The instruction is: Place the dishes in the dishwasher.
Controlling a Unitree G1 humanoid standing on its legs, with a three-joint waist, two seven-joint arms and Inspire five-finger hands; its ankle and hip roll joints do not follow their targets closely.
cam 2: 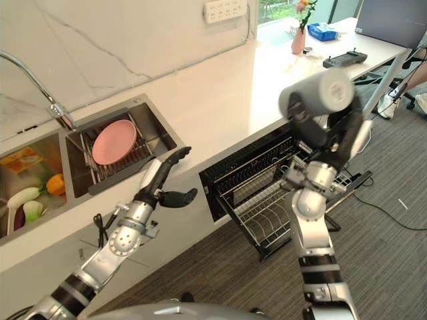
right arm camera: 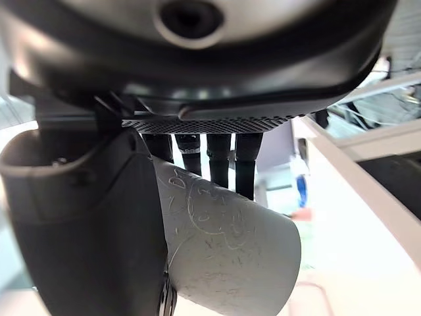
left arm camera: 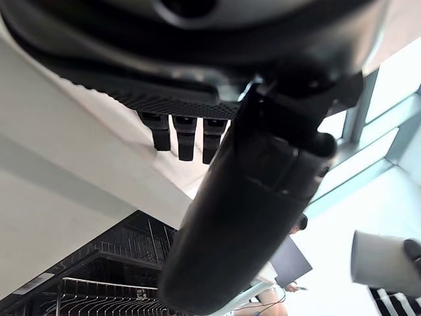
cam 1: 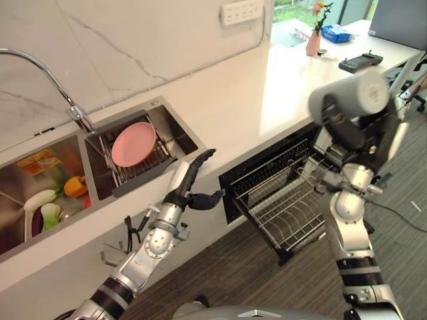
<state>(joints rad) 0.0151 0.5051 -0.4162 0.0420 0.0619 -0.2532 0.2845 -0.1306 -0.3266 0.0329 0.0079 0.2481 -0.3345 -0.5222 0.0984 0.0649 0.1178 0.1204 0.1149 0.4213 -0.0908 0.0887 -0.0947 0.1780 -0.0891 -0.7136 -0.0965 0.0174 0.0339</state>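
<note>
Right robot hand [cam 2: 333, 137] raised, clamped on grey cup [cam 2: 319, 95]; left robot hand [cam 2: 163, 180] outstretched, fingers apart.

The left arm [cam 1: 150, 247] is silver-grey metal, built of rounded segments with a disc-shaped joint cap near the wrist and black bands lower down; the right arm [cam 1: 350, 220] has the same silver-grey shells, a ball-like joint and black rings between segments; the left hand [cam 1: 193, 183] is dark, nearly black, with slim glossy fingers [left arm camera: 177, 135] and a thick, smooth thumb; the right hand [cam 1: 350, 130] is the same dark colour; seen from the wrist, its blocky fingers [right arm camera: 217, 155] sit in a row under a strip of fine black mesh, beneath a rounded grey housing with a round hole.
</note>
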